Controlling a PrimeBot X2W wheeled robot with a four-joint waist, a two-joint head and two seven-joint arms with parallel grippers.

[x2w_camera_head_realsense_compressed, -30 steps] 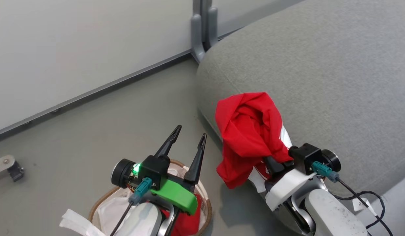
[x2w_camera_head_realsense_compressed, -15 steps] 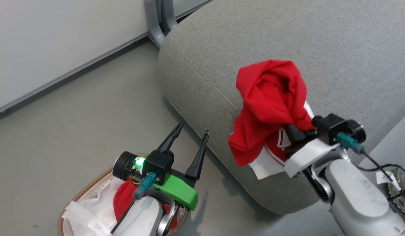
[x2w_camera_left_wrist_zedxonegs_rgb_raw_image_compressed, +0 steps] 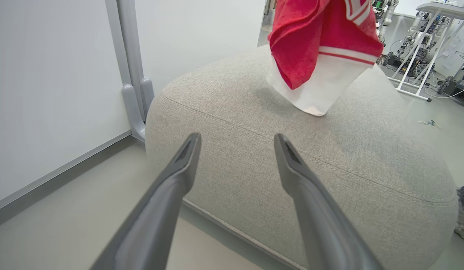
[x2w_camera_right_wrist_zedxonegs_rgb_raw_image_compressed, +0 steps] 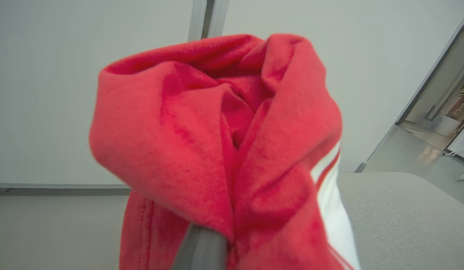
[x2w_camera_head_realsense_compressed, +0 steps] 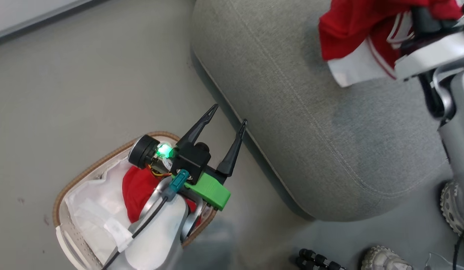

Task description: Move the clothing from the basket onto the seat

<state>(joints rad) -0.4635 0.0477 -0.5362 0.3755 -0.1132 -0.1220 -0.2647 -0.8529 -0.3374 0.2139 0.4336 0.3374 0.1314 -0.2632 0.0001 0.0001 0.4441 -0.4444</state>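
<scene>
A red garment with white stripes and trim [x2w_camera_head_realsense_compressed: 348, 30] hangs bunched from my right gripper [x2w_camera_head_realsense_compressed: 419, 15], which is shut on it over the grey seat [x2w_camera_head_realsense_compressed: 311, 131]. In the left wrist view the garment [x2w_camera_left_wrist_zedxonegs_rgb_raw_image_compressed: 318, 37] dangles with its white hem just over the seat [x2w_camera_left_wrist_zedxonegs_rgb_raw_image_compressed: 292, 168]; I cannot tell whether it touches. In the right wrist view the fabric [x2w_camera_right_wrist_zedxonegs_rgb_raw_image_compressed: 217, 131] wraps my fingers [x2w_camera_right_wrist_zedxonegs_rgb_raw_image_compressed: 202, 243]. My left gripper [x2w_camera_head_realsense_compressed: 229, 114] stands open and empty above the basket [x2w_camera_head_realsense_compressed: 85, 172], which sits on the floor beside the seat. In it lie a plain red garment [x2w_camera_head_realsense_compressed: 136, 187] and the white liner [x2w_camera_head_realsense_compressed: 89, 210].
A pale wall with a grey upright post [x2w_camera_left_wrist_zedxonegs_rgb_raw_image_compressed: 132, 75] stands behind the seat. A person's shoes and a small black part [x2w_camera_head_realsense_compressed: 318, 260] sit on the floor at the lower right. Racks and equipment [x2w_camera_left_wrist_zedxonegs_rgb_raw_image_compressed: 416, 37] stand in the room beyond.
The head camera has swung, shifting the whole picture. My right gripper has carried the striped garment up and further over the seat. My left gripper stays open over the basket.
</scene>
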